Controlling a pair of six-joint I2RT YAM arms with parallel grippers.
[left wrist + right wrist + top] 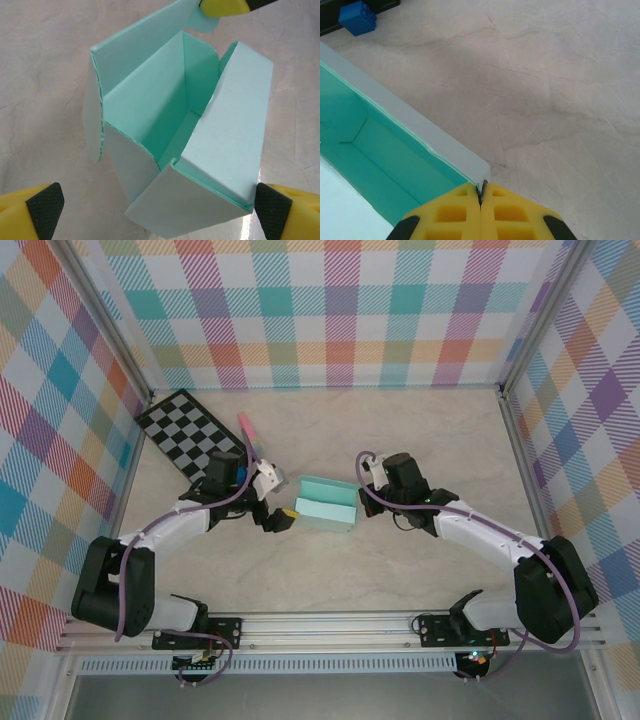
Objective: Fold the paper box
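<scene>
Paper box point(325, 503): mint card, top seemingly open

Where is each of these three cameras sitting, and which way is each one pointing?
Top external: fixed above and behind the arms, looking down on the table; left arm and right arm show, left gripper and right gripper at the paper box.
Left wrist: rides the left arm, looking into the open box; its own yellow fingers show, spread wide.
Right wrist: rides the right arm, looking along the box wall; its fingers are shut on that wall's edge.
Shared: all three see the box.
</scene>
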